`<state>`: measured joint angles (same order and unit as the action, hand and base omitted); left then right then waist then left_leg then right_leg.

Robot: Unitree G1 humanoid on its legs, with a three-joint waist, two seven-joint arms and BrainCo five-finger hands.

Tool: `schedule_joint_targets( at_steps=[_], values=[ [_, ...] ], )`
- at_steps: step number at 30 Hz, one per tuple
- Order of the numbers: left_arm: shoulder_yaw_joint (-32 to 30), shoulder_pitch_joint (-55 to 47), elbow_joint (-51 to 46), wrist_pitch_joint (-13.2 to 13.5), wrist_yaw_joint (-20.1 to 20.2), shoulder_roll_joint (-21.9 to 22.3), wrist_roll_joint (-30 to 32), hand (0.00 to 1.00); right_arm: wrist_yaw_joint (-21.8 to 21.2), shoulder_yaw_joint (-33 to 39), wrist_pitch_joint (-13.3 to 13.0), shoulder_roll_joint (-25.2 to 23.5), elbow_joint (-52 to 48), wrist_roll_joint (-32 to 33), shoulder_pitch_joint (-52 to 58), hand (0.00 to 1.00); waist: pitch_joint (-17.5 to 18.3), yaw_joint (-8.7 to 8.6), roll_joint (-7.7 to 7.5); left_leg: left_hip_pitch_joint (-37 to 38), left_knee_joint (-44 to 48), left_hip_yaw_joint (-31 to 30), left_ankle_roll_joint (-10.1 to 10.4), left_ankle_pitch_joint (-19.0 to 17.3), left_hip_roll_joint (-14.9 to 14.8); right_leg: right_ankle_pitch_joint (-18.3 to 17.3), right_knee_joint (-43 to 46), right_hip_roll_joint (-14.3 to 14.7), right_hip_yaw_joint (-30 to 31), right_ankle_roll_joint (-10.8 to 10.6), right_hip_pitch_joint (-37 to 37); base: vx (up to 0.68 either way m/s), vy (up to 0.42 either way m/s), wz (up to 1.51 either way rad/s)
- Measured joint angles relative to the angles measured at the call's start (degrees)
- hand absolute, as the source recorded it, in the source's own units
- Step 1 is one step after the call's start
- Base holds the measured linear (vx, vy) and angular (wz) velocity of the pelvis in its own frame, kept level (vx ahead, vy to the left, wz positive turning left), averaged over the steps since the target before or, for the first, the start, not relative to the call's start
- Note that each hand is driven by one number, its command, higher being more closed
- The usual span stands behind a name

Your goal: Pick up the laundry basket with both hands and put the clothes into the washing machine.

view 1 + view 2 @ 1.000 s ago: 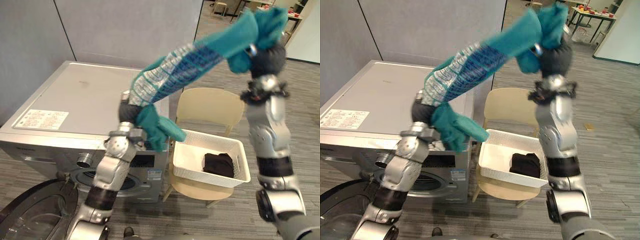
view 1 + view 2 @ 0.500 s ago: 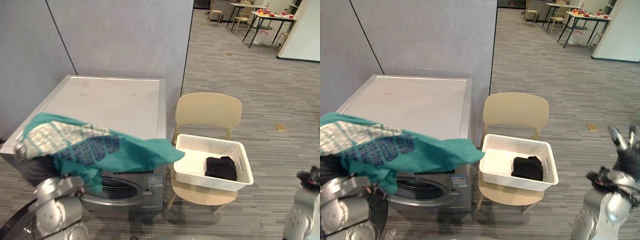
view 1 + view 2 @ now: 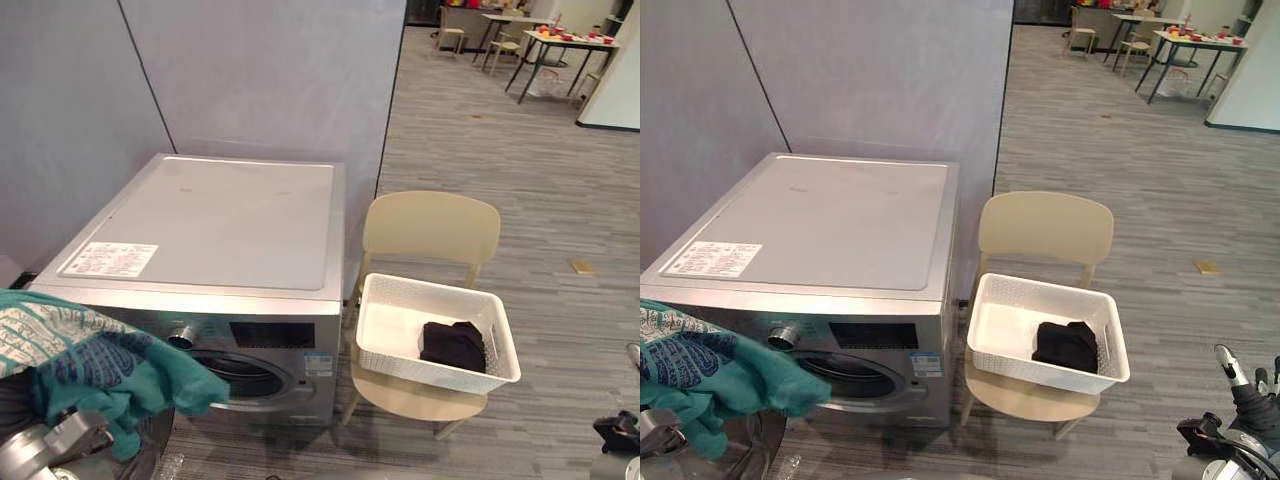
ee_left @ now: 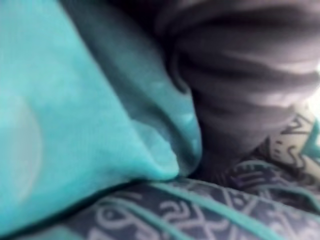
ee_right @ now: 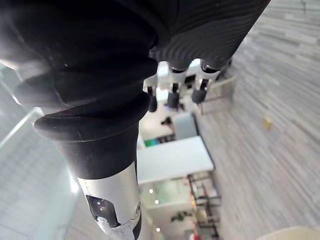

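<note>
**Spotter:** Where is the clothing sitting?

**Operator:** I'm seeing a teal shirt [image 3: 95, 365] bunching low at my left, in front of the washer's [image 3: 225, 225] front left corner, not inside it. It is draping over the left hand [image 4: 240, 70]. In the left wrist view, teal cloth and its dark printed part are pressing right up against the hand's ribbed cover.

**Spotter:** Is that hand gripping it?

**Operator:** Yes, though the cloth is hiding the fingers.

**Spotter:** And the other one?

**Operator:** The right hand [image 3: 1252, 405] is hanging low at my right, well apart from everything. Its fingers [image 3: 1225, 362] are pointing out about level and holding nothing.

**Spotter:** The basket?

**Operator:** The white basket [image 3: 432, 368] is sitting on the seat of a pale chair [image 3: 430, 228], just beside the washer's right side. A black cloth [image 3: 452, 345] is lying in its right half. I'm not touching the basket with either hand.

**Spotter:** The washer itself?

**Operator:** It is standing against a grey wall [image 3: 260, 80], with a label [image 3: 100, 260] lying on its top near the front left. The round port [image 3: 245, 375] on its front is showing dark. The grey floor [image 3: 560, 200] is running off behind the chair to some tables [image 3: 560, 35] far back.
</note>
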<state>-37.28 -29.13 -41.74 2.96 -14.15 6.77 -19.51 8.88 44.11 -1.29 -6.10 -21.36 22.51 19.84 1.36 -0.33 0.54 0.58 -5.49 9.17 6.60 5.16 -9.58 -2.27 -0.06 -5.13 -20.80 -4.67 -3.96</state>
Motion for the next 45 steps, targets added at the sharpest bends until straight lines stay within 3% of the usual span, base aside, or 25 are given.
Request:
schedule_joint_targets(
  at_steps=[3,7,10,15,17,24,29,35,42,45],
  values=[
    [0.89,-0.17,0.45,0.01,-0.87,0.01,-0.07,1.0,0.74,-2.17,0.0,0.05,-0.01,0.34,1.35,0.0,-0.21,1.26,0.0,-0.13,0.07,-1.04,0.0,0.01,0.01,-1.03,1.49,-0.26,-1.23,-0.4,0.02,0.03,-0.011,0.2],
    [3.38,-0.82,3.27,-0.22,-0.95,0.0,-0.13,1.0,1.2,-6.43,0.01,0.17,-0.78,0.58,2.66,0.0,-1.72,1.56,-0.04,0.04,0.39,-2.1,-0.07,-0.06,0.16,-3.97,5.52,-1.32,-2.96,-0.65,0.32,0.04,-0.01,0.26],
    [6.43,-1.27,7.61,-0.78,-0.6,0.0,-0.86,1.0,1.33,-9.77,0.08,-0.28,-4.07,0.69,4.7,0.0,-3.65,3.09,-0.11,-1.77,4.93,-2.25,-0.27,-2.62,0.18,-6.13,8.9,-2.41,-3.53,-0.69,1.29,0.03,-0.009,0.06],
    [11.07,-0.99,18.63,-2.91,1.26,-0.18,-3.37,1.0,2.55,-14.62,0.05,-0.51,-4.62,1.57,5.81,0.0,-7.58,2.98,-0.26,-5.15,11.41,-2.4,0.06,-5.34,-0.13,-8.28,14.51,-4.18,-4.15,-0.11,3.65,0.07,-0.002,0.04],
    [13.39,0.32,22.99,-3.83,1.77,-0.23,-3.47,1.0,3.42,-15.41,0.05,-0.39,-3.78,1.67,5.74,0.0,-11.06,2.96,-0.62,-8.0,14.92,-1.65,-0.03,-6.71,-0.63,-9.32,17.3,-4.77,-4.09,0.24,6.07,0.0,0.0,0.0],
    [15.36,5.91,36.18,-4.41,1.17,-1.56,-3.43,1.0,6.19,-15.76,-0.18,-0.22,0.02,2.79,5.39,0.0,-15.27,2.89,-0.7,-14.87,25.95,-0.18,-0.19,-13.32,-3.02,-11.98,23.16,-5.23,-1.41,0.27,11.83,0.01,0.016,-0.2],
    [14.81,15.12,42.56,-4.28,-2.64,-2.81,-3.46,1.0,8.59,-15.7,-1.67,0.32,0.03,2.91,4.18,0.0,-18.53,2.76,-0.77,-20.62,36.2,1.99,-0.46,-18.47,-5.74,-14.36,30.33,-5.4,1.31,0.45,18.0,0.0,0.037,-0.31],
    [14.53,23.31,45.7,-2.24,-7.42,-2.44,-4.72,1.0,10.01,-15.5,-3.09,0.93,0.02,3.48,3.04,0.0,-21.99,2.46,-0.96,-28.05,48.9,2.72,-1.51,-24.0,-8.44,-17.6,41.06,-6.23,4.02,0.5,26.04,-0.03,0.052,-0.22],
    [12.07,33.04,55.63,-1.38,-10.74,-3.57,-7.39,1.0,11.21,-14.89,-4.08,1.06,-0.73,3.92,1.8,0.0,-25.45,2.12,-1.77,-34.35,57.3,2.03,-2.67,-27.38,-9.79,-19.08,48.38,-6.99,5.61,0.45,32.15,-0.08,0.05,-0.07],
    [11.05,38.55,61.61,-1.42,-12.06,-5.94,-9.87,1.0,11.79,-14.58,-4.72,1.16,-2.44,3.91,1.78,0.0,-26.74,1.2,-2.45,-38.35,60.38,1.63,-3.54,-28.27,-10.41,-19.62,50.22,-6.97,6.28,0.03,35.52,-0.12,0.017,-0.05]
  ],
)
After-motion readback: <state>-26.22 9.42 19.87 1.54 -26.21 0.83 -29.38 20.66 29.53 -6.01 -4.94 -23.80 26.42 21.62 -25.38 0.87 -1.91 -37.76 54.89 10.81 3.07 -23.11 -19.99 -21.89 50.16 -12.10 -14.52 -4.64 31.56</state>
